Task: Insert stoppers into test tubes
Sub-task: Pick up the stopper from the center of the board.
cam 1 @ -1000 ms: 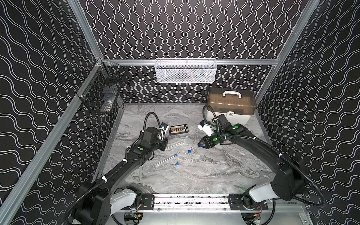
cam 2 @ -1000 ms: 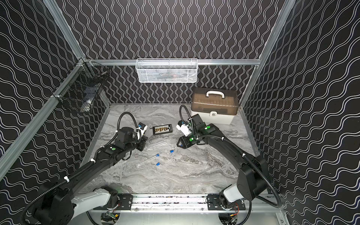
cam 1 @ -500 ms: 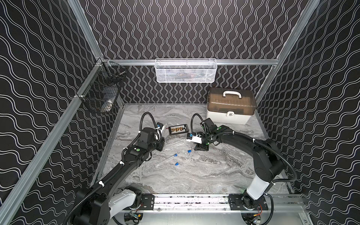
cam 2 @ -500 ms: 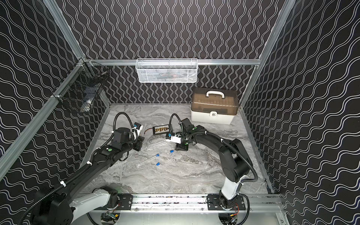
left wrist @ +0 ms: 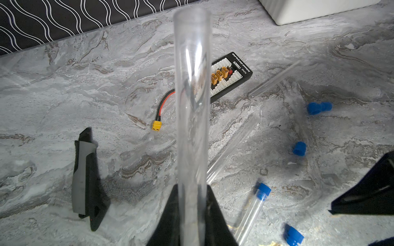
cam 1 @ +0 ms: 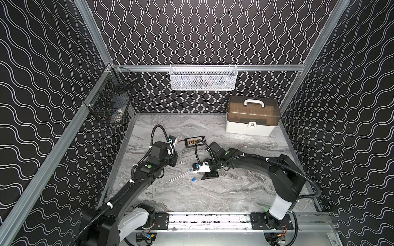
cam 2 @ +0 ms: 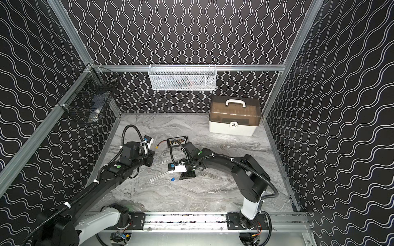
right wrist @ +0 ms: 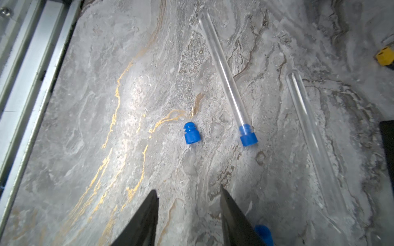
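My left gripper [left wrist: 191,188] is shut on a clear test tube [left wrist: 193,95] that sticks straight out from between its fingers; in a top view this gripper [cam 1: 173,161] hangs at the left of the table. The right gripper [right wrist: 188,190] is open and empty, low over the table. Just ahead of it lies a loose blue stopper [right wrist: 190,133], seen in both top views [cam 1: 193,179] [cam 2: 173,179]. Beside it lies a tube [right wrist: 223,70] with a stopper [right wrist: 247,136] in its mouth, and an uncapped tube [right wrist: 309,119]. More loose stoppers [left wrist: 318,108] [left wrist: 299,148] lie further off.
A black board with gold connectors [cam 1: 195,141] and its yellow plug [left wrist: 156,125] lie at mid table. A black and grey tool [left wrist: 85,179] lies near the left gripper. A lidded box [cam 1: 252,118] stands at the back right; a white basket [cam 1: 202,77] and a wire basket [cam 1: 110,102] hang on the walls.
The right arm has swung back and to the left and come down over the loose stopper. The left arm has shifted slightly, still holding its tube.
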Robot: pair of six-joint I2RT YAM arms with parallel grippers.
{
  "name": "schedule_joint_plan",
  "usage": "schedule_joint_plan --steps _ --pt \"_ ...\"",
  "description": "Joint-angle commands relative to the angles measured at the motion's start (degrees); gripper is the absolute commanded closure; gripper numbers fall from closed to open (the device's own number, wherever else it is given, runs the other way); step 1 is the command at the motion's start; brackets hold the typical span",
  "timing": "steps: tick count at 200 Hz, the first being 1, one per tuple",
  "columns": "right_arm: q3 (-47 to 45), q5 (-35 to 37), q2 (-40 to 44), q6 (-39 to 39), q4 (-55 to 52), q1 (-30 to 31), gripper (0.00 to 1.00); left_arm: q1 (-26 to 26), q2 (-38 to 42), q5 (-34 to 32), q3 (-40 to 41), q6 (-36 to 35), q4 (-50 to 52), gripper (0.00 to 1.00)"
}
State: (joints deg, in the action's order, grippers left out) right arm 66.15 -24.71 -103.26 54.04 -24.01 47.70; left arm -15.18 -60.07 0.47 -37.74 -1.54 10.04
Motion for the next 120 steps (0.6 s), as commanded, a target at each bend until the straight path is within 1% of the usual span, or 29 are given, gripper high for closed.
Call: schedule_joint_plan --steps 1,22,46,95,120 --pt "1.8 -1.8 -2.1 2.4 0.7 0.3 0.53 0.2 0.9 -1.3 -0.7 1.2 -0.5 1.0" --pt "3.0 -3.1 -4.3 4.7 0.1 0.8 0.52 0.2 1.4 -0.6 -1.1 2.3 0.0 1.0" --pt "4.3 -2.7 -6.8 4.8 1.4 1.9 0.52 0.2 1.8 -0.6 -1.1 2.9 0.4 1.0" --pt "6.1 -2.6 -10.4 5.5 2.3 3.4 0.51 0.2 2.6 -0.6 -1.2 1.8 1.4 1.0" --pt "6.5 -2.8 -11.3 5.7 2.1 3.6 0.53 0.2 2.7 -0.2 -1.2 1.9 1.2 1.0"
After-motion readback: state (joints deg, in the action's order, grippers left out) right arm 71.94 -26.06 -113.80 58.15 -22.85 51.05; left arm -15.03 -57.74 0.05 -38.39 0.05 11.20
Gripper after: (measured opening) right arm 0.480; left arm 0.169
